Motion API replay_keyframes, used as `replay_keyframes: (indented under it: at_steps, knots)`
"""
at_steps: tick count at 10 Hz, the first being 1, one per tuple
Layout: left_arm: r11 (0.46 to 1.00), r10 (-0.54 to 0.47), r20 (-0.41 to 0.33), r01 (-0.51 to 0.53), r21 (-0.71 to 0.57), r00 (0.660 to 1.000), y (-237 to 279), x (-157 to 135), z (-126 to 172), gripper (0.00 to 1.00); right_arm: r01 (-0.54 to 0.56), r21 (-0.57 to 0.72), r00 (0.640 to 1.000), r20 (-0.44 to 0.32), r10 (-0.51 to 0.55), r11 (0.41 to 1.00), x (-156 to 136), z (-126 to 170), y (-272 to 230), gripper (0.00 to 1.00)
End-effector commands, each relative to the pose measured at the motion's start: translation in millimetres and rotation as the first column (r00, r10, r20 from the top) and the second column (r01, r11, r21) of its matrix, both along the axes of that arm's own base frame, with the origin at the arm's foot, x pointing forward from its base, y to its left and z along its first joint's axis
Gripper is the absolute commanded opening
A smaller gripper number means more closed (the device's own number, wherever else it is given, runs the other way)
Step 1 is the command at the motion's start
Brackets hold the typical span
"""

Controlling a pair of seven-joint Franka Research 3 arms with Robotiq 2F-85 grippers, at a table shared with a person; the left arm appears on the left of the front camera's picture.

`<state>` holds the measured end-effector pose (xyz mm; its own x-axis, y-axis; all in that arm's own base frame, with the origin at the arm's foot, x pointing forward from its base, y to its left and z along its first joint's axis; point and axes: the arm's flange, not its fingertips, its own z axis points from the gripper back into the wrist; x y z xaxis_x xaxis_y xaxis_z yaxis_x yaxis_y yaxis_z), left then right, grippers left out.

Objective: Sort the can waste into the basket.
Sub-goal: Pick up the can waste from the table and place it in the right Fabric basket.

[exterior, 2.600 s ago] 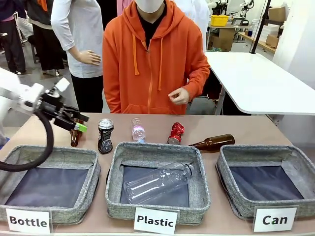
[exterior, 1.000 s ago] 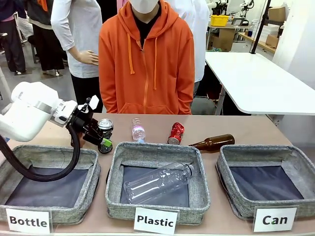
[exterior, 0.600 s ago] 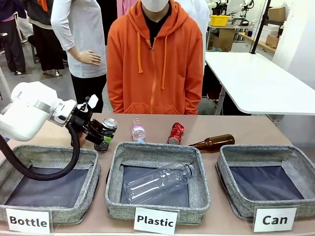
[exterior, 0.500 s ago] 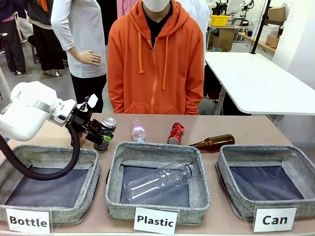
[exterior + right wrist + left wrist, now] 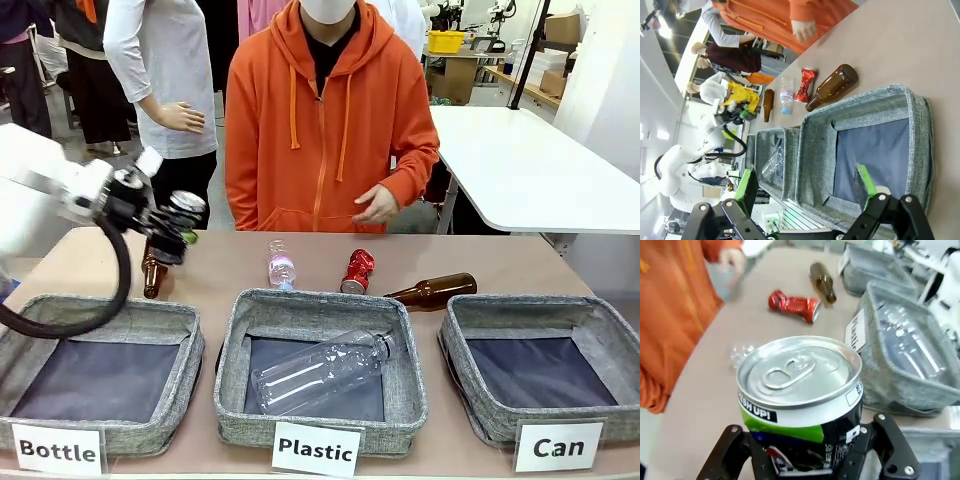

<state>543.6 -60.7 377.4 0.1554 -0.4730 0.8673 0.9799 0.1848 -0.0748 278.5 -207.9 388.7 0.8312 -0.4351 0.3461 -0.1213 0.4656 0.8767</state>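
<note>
My left gripper point(image 5: 178, 228) is shut on the black can point(image 5: 186, 206) with the silver top and holds it in the air above the table's far left. In the left wrist view the black can point(image 5: 800, 390) sits upright between the fingers of my left gripper point(image 5: 805, 460), green-white print showing. On the table in front of the person lies the red can point(image 5: 357, 270), also seen as the red can point(image 5: 792, 304). The grey basket point(image 5: 540, 308) labelled "Can" stands at the front right with its dark lining bare. My right gripper point(image 5: 807, 187) hangs open beside that basket point(image 5: 860, 100).
The "Plastic" basket point(image 5: 320, 300) holds a clear bottle point(image 5: 320, 372); the "Bottle" basket point(image 5: 100, 312) stands at front left. A brown bottle point(image 5: 435, 291) lies by the red can, another point(image 5: 153, 272) lies at left. A small clear bottle point(image 5: 281, 266) lies between. The person's hand point(image 5: 378, 205) hovers at the far edge.
My left gripper closed on the black can, tipped it, then lifted it off the table up and to the left. The person shifted and brought a hand forward.
</note>
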Motion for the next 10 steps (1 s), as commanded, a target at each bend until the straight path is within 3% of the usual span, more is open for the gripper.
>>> replay_keyframes:
  at_steps: [1, 3, 6, 7, 10]
  knots:
    - [1.000, -0.004, 0.019, 0.005, -0.030, 1.000, 36.9, -57.0, 58.3, 0.00, 0.005, 0.004, 0.999, 0.040, -0.005, 1.000, 3.5, 0.5, -1.4, 1.00]
    - [0.996, -0.083, 0.011, 0.082, 0.029, 0.997, 72.8, -114.6, 88.7, 0.00, 0.005, 0.004, 0.999, 0.040, -0.005, 1.000, 3.5, 0.5, -1.4, 1.00]
    - [0.985, -0.169, 0.050, 0.167, 0.040, 0.984, 84.2, -171.4, 70.8, 0.00, 0.005, 0.004, 0.999, 0.040, -0.005, 1.000, 3.5, 0.5, -1.4, 1.00]
    - [0.995, -0.102, 0.022, 0.101, 0.027, 0.995, 87.3, -145.1, 94.5, 0.00, 0.005, 0.004, 0.999, 0.040, -0.005, 1.000, 3.5, 0.5, -1.4, 1.00]
    - [0.995, -0.102, 0.022, 0.101, 0.027, 0.995, 87.3, -145.1, 94.5, 0.00, 0.005, 0.004, 0.999, 0.040, -0.005, 1.000, 3.5, 0.5, -1.4, 1.00]
